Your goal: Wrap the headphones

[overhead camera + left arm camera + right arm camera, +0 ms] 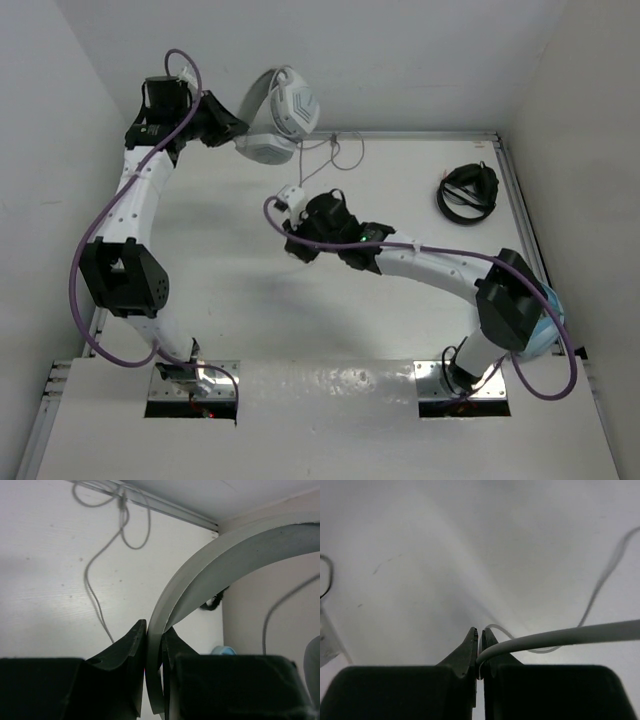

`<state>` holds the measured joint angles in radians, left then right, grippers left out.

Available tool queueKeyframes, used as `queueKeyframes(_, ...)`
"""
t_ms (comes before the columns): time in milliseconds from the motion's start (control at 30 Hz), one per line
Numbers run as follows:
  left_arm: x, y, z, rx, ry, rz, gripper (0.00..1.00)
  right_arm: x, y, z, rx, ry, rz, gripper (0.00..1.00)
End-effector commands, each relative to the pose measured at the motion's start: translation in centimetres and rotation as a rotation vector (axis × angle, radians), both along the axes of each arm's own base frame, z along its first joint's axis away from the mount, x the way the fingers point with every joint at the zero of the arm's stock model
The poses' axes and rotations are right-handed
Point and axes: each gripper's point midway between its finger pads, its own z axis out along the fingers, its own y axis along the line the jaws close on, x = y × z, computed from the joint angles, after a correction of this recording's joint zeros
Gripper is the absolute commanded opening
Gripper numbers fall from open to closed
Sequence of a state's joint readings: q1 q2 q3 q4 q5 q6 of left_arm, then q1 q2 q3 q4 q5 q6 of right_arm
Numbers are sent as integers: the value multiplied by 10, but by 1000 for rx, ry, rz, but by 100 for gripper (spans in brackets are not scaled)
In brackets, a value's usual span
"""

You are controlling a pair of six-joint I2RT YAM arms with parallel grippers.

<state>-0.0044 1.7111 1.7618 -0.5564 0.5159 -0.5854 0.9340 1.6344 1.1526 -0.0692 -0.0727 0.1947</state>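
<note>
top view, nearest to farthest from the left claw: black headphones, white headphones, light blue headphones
1. white headphones: far left, headband pinched in the left claw itself.
2. black headphones: lying on the table's right side.
3. light blue headphones: near right corner, mostly hidden.

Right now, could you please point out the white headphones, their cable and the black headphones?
white headphones (pixel 295 105): top view, upper earcup.
cable (pixel 560 637): right wrist view, thick stretch.
black headphones (pixel 470 183): top view, far side.
</note>
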Motion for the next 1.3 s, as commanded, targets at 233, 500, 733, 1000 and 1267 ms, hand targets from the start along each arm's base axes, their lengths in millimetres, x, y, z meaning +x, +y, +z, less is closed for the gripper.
queueKeyframes(233, -48, -26, 119, -86, -325, -161, 0, 91, 12, 42, 42, -135, -101, 0)
queueKeyframes(500, -25, -15, 128, 4, -398, -115, 0, 48, 54, -15, -16, -18, 31, 0)
queueKeyframes(733, 5, -3, 95, 143, -405, -97, 0, 6, 94, -12, -58, 17, 214, 0)
queueKeyframes(1000, 5, 27, -10, 481, -333, -88, 0, -32, 117, 103, 186, -55, 328, 0)
queueKeyframes(1267, -8, 83, -51, 955, -320, -44, 0, -45, 71, 142, 225, 93, 109, 0)
